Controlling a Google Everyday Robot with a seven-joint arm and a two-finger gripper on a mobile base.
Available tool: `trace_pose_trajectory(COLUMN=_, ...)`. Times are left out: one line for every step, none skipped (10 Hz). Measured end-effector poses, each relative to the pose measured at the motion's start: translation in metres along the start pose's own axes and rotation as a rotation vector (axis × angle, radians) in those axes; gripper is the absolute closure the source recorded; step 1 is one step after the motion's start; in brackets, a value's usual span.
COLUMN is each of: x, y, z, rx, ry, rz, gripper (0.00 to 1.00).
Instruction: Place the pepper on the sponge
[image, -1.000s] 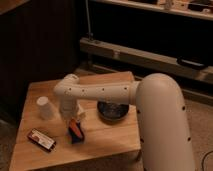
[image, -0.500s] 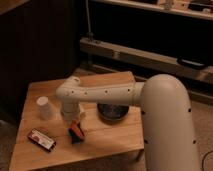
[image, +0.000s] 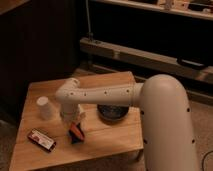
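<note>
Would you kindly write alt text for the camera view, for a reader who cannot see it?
A white robot arm reaches over a small wooden table, its shut claw just above the orange pepper and dark sponge. A white cup, a dark bowl and a red-and-white box sit nearby.

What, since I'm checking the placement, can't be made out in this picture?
Camera view:
- The gripper, shut, low over the table near the cup: its own wrist hides whether it touches the pepper.
- The sponge: mostly under the pepper; whether the pepper rests on it is too small to tell.
- The bowl: the arm covers its back rim and part of its inside.
- The box: print too small to read.
</note>
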Motion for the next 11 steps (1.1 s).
trace_pose_trajectory(x=0.0001, y=-0.0011, z=0.0014, rx=-0.001, ry=-0.002, rz=-0.008, gripper=0.93)
trace_pose_trajectory(x=-0.0001, y=-0.0015, z=0.0034, rx=0.003, ry=-0.008, rz=-0.015, gripper=0.88)
trace_pose_trajectory(x=0.0001, y=-0.0018, z=0.0045, rx=0.007, ry=-0.011, rz=-0.022, gripper=0.8)
trace_pose_trajectory(x=-0.0006, y=-0.0025, z=0.0063, rx=0.008, ry=-0.022, rz=-0.03, gripper=0.69)
trace_pose_trajectory(x=-0.0002, y=-0.004, z=0.0076, rx=0.01, ry=-0.027, rz=-0.036, gripper=0.59)
trace_pose_trajectory(x=-0.001, y=-0.0037, z=0.0083, rx=0.009, ry=-0.032, rz=-0.038, gripper=0.52)
trace_pose_trajectory(x=-0.0009, y=-0.004, z=0.0088, rx=0.01, ry=-0.034, rz=-0.039, gripper=0.41)
trace_pose_trajectory(x=-0.0004, y=-0.0048, z=0.0089, rx=0.011, ry=-0.034, rz=-0.041, gripper=0.29)
trace_pose_trajectory(x=0.0, y=-0.0052, z=0.0089, rx=0.011, ry=-0.034, rz=-0.043, gripper=0.22)
trace_pose_trajectory(x=0.0005, y=-0.0061, z=0.009, rx=0.012, ry=-0.035, rz=-0.045, gripper=0.2)
trace_pose_trajectory(x=0.0006, y=-0.0064, z=0.0093, rx=0.01, ry=-0.041, rz=-0.045, gripper=0.2)
